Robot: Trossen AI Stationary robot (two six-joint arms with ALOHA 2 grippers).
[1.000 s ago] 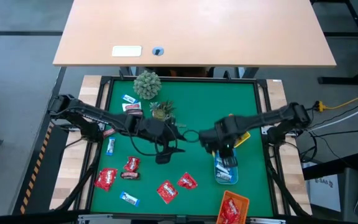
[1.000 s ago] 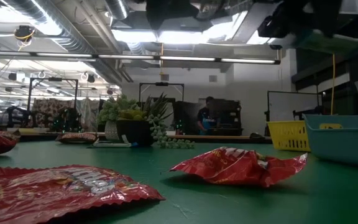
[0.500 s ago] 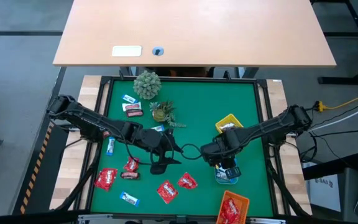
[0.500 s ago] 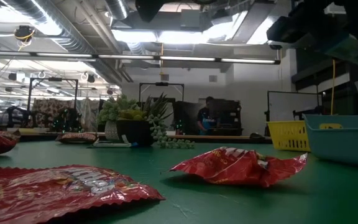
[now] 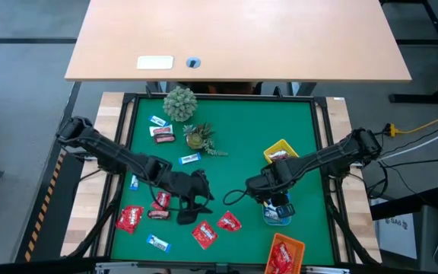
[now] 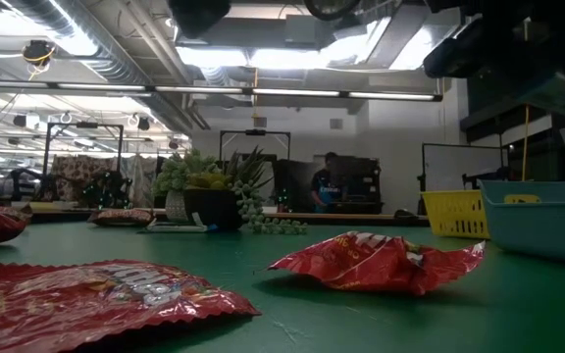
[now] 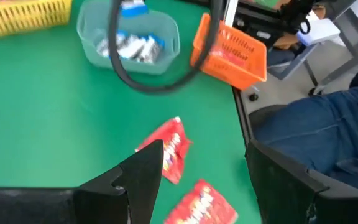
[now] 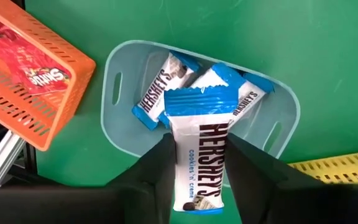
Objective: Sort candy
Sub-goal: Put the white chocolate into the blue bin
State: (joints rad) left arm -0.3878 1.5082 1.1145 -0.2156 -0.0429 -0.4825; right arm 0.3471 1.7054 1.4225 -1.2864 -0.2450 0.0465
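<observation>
— Two pincers at work?
— Yes. The right pincer point(image 8: 194, 163) hangs over the pale blue tray point(image 8: 123, 127), fingers closed on a blue-and-white bar point(image 8: 196, 152); more such bars point(image 8: 163, 81) lie inside.
— And the left pincer point(image 7: 201, 180)?
— Fingers wide apart, holding nothing, above two red packets point(image 7: 169, 149) on the green counter point(image 7: 55, 118), well left of the orange tray point(image 7: 232, 53).

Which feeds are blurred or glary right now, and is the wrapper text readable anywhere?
Left wrist view: motion-blurred, the red packets smeared. Right wrist view: sharp, print readable on the blue-and-white wrapped bar between the right tool's fingers. Low view: bright ceiling lights glare; the near shiny red packet is soft. High view: even light.
</observation>
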